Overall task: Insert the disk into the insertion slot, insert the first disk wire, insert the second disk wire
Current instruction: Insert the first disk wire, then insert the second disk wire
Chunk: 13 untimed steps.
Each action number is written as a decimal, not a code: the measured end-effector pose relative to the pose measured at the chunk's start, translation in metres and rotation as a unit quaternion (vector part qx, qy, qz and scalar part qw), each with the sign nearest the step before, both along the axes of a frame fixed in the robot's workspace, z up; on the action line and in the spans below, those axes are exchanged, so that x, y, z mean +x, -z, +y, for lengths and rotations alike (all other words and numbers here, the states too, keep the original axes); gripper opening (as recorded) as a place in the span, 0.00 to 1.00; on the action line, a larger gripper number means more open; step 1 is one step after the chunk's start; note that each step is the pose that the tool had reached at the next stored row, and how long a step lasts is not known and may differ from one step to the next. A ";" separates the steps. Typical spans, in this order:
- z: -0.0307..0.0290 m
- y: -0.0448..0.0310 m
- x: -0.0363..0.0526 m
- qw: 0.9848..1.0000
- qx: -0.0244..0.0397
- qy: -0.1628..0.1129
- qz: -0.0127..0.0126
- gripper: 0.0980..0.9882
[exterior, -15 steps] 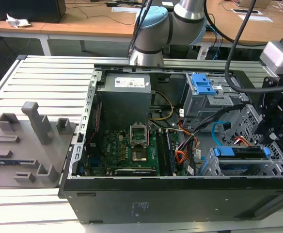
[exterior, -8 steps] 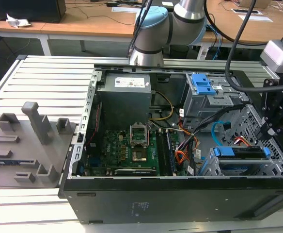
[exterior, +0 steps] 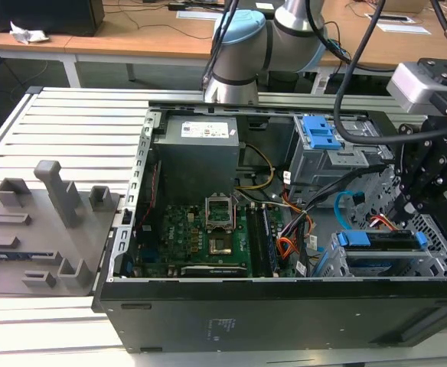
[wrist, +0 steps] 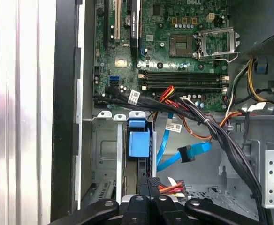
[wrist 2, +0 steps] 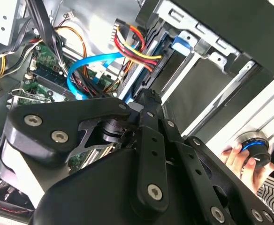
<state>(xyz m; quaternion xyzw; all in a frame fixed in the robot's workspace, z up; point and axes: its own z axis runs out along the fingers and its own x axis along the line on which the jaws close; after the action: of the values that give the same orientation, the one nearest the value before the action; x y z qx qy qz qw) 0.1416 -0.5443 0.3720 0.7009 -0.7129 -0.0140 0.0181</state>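
Note:
The disk (exterior: 380, 241) sits in the insertion slot (exterior: 438, 264) at the exterior view's lower right, with its blue carrier handle (wrist: 138, 140) facing up. My gripper (exterior: 406, 205) hangs just above the disk's end, fingers (wrist: 148, 183) pressed together. The first disk wire (wrist 2: 134, 47), a red, orange, yellow and black bundle, runs to the fingertips (wrist 2: 148, 101); its plug is hidden under them. It appears again as the first disk wire (wrist: 172, 188) beside the fingers. The second disk wire (wrist: 167, 157) loops free, and its black plug (wrist: 186, 153) lies loose beside the slot.
A grey cage with a blue latch (exterior: 321, 134) stands behind the slot. Black cable bundles (wrist: 212, 129) cross between motherboard (exterior: 200, 229) and drive bays. A grey fixture (exterior: 40, 229) lies outside the case on the exterior view's left. A person's hand (wrist 2: 242, 157) holds a knob beyond the case wall.

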 end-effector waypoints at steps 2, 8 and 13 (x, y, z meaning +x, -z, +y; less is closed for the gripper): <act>-0.0001 0.0001 -0.0026 1.000 0.000 0.000 0.000 0.01; 0.0000 0.0000 -0.0032 1.000 0.000 0.000 0.000 0.01; 0.0000 0.0000 -0.0034 1.000 0.000 0.000 0.000 0.01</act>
<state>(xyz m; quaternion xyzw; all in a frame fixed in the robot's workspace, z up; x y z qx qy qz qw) 0.1381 -0.5443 0.3720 0.7009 -0.7129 -0.0140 0.0181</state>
